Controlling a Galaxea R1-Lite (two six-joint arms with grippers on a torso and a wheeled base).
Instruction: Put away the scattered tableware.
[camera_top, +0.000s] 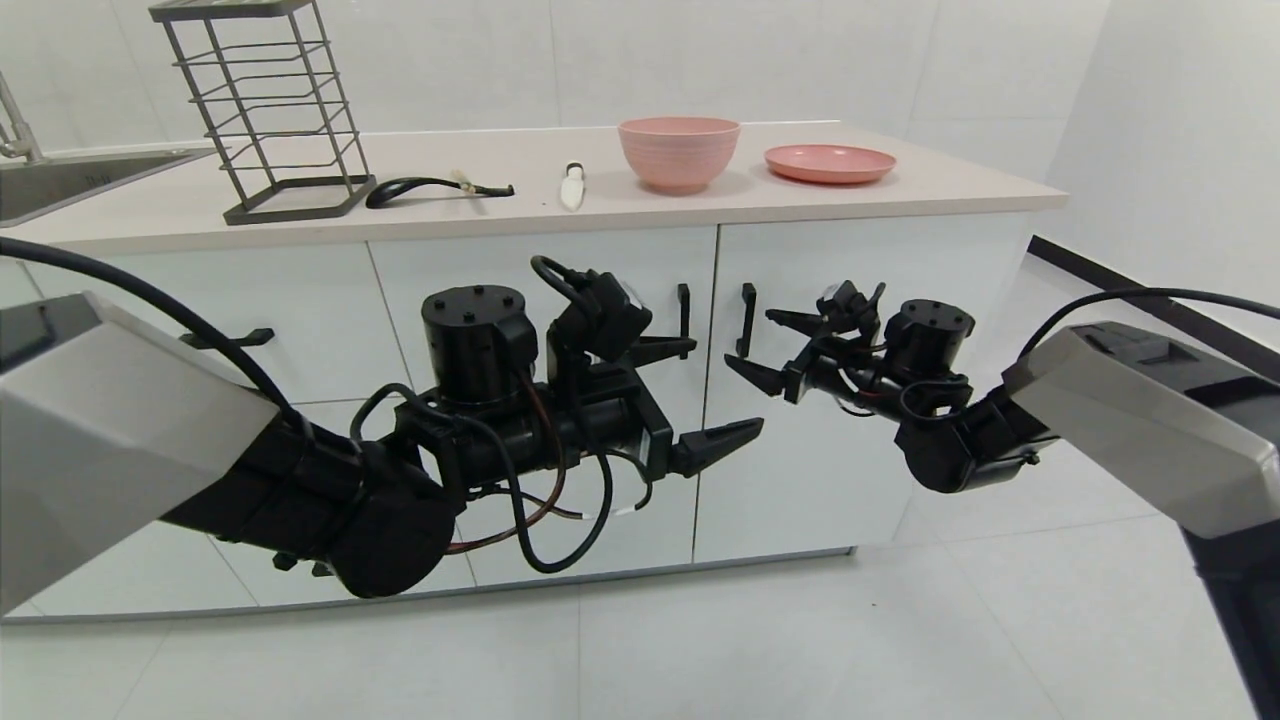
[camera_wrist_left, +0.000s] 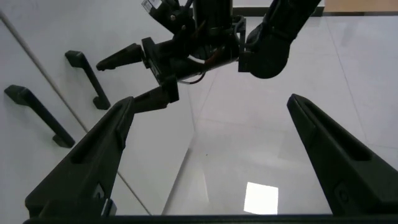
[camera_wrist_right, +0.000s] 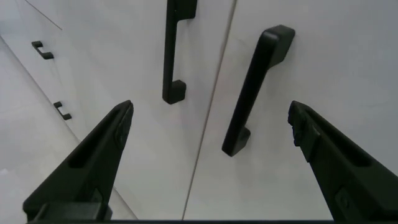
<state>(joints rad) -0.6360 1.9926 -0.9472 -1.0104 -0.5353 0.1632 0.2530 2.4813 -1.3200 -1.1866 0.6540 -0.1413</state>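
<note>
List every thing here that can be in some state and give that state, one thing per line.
left hand, open, holding nothing
right hand, open, holding nothing
cabinet doors, shut
pink bowl, upright on the counter
pink plate, lying flat, nothing on it
rack, upright, slots bare
black spoon, lying loose on the counter
white utensil, lying loose on the counter

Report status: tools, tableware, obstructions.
Left tool, right tool open, empty, facing cabinet doors. Bowl, plate, spoon, knife on counter. Nothing blocking.
</note>
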